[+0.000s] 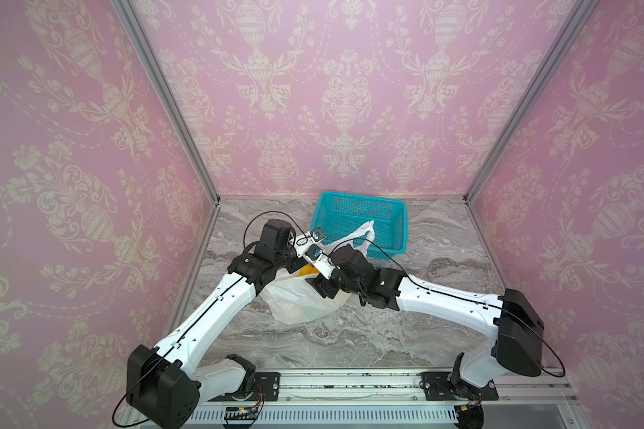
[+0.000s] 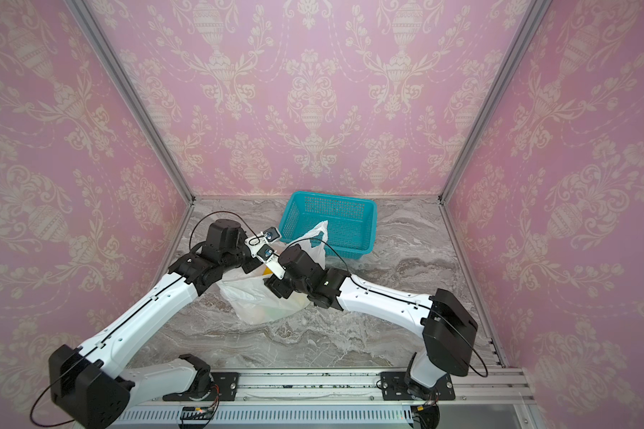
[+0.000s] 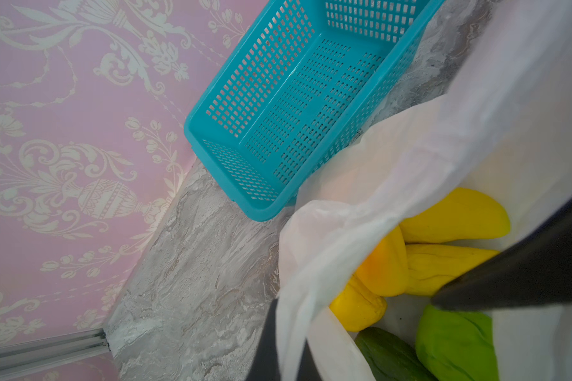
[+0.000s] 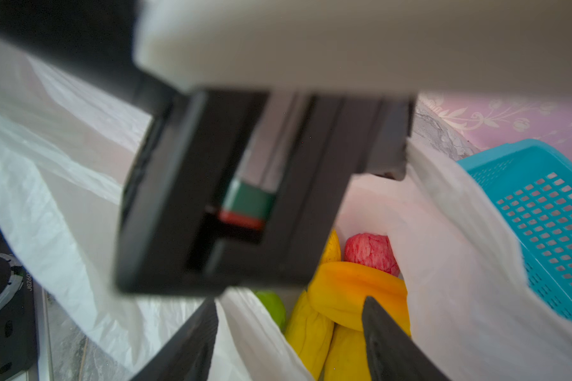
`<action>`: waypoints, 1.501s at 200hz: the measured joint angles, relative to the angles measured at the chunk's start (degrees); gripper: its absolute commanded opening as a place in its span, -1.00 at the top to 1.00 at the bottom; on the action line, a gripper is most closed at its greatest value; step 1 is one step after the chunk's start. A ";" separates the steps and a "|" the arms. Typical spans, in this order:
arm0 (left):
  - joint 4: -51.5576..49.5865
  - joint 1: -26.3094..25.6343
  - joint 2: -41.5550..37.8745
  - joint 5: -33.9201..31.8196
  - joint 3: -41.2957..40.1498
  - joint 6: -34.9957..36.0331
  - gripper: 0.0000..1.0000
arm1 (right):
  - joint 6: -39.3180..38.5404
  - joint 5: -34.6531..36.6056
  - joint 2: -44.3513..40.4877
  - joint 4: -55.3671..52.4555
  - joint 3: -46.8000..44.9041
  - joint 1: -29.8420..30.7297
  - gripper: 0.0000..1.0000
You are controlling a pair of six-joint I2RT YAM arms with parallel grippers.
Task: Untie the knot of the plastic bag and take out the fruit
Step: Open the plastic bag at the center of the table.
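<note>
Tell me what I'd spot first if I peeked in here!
Two robot arms, left and right, meet over a crinkly white plastic bag in the middle of the marble table. The bag gapes open and bright fruit shows inside: yellow, green and a red one. Right behind it stands an empty teal basket, with pink flowery walls all around.

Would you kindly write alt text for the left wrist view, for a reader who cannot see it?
An opened white plastic bag shows yellow and green fruit inside, its rim pinched in the left tool. Beyond it a teal basket stands on a marble table against pink patterned wallpaper.
</note>
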 measured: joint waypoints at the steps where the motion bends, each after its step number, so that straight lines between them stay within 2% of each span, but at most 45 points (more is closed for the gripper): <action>1: 0.00 0.00 0.00 -0.02 0.00 -0.02 1.00 | 0.11 0.02 0.00 0.00 0.00 0.00 0.15; 22: 0.09 0.00 0.00 -0.63 0.17 -0.72 1.00 | -1.14 -0.02 -0.07 -0.24 -0.20 0.00 0.55; 37: 0.42 0.00 0.00 -1.38 0.26 -1.11 1.00 | -2.29 -0.37 -0.31 -0.44 -0.68 0.00 0.75; 76: 1.66 0.07 0.00 -3.28 0.42 -1.57 1.00 | -3.56 -1.95 -1.66 -0.70 -4.26 0.00 1.00; 142: 3.26 0.48 0.92 -9.38 2.16 -2.91 1.00 | -4.79 -7.65 -7.91 -0.37 -8.07 0.00 1.00; 186: 3.15 0.50 3.87 -17.33 6.43 -3.48 1.00 | -5.68 -11.32 -8.96 0.28 -8.74 0.00 1.00; 238: 2.58 1.11 11.04 -29.51 20.04 -1.62 1.00 | -6.27 -13.44 -7.76 1.77 -8.74 0.07 1.00; 269: 1.33 1.77 17.18 -35.47 29.51 1.27 1.00 | -4.72 -13.18 -5.60 4.15 -8.15 0.20 0.87; 291: 0.31 2.75 19.45 -37.48 33.09 1.70 1.00 | -3.80 -12.94 -3.37 5.38 -6.51 0.33 0.82; 300: -0.26 3.37 19.82 -37.64 34.12 1.68 1.00 | -3.30 -12.81 -2.01 5.51 -5.35 0.42 0.70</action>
